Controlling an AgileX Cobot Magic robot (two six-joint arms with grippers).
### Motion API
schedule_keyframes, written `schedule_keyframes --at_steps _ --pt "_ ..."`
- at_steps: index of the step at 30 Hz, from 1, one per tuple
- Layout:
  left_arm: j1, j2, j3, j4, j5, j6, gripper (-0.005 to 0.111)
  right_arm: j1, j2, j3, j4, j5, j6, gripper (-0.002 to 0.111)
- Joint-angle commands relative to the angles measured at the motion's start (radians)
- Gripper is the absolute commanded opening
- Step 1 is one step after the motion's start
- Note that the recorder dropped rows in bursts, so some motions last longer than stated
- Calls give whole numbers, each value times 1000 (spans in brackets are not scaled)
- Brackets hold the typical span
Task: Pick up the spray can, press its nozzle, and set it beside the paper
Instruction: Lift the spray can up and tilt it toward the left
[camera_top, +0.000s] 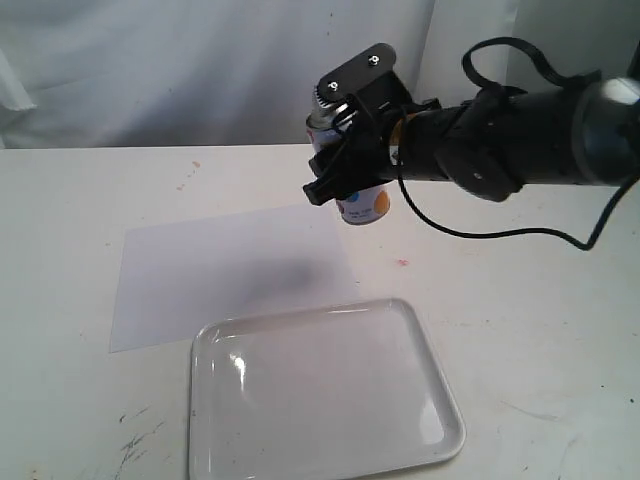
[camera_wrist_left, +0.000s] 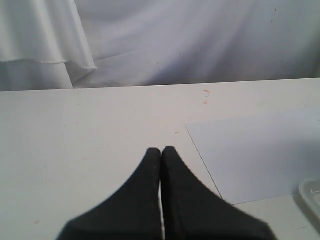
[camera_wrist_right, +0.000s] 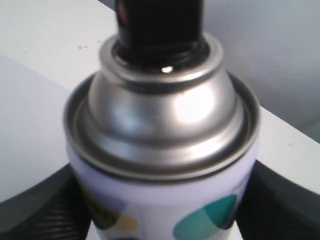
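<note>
My right gripper (camera_top: 343, 165) is shut on the spray can (camera_top: 364, 205) and holds it in the air over the far right corner of the paper (camera_top: 230, 270). Up close, the spray can (camera_wrist_right: 165, 200) is white with teal and yellow dots, and its silver dome carries the black nozzle (camera_wrist_right: 157, 25). Black fingers (camera_wrist_right: 37, 210) of the right gripper (camera_wrist_right: 160, 215) press both sides of the can. Over the table to the left of the paper (camera_wrist_left: 255, 155), my left gripper (camera_wrist_left: 161, 150) is shut with nothing in it. It is out of the exterior view.
A glossy white rimmed tray (camera_top: 203, 400) lies at the front, overlapping the paper's near edge; its corner (camera_wrist_left: 312, 192) shows in the left wrist view. White cloth hangs behind the table. A black cable loops under the right arm (camera_top: 520, 140).
</note>
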Motion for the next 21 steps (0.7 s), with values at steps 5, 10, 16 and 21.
schedule_keyframes --at_steps 5,10,16,21 --pt "0 -5 5 -4 -7 2 0 58 50 -124 -27 113 -21 0" --pt "0 -5 5 -4 -7 4 0 86 71 -171 -219 187 -39 0" --pt "0 -5 5 -4 -7 4 0 120 104 -195 -451 242 7 0" --pt "0 -5 5 -4 -7 0 0 150 132 -229 -634 306 101 0"
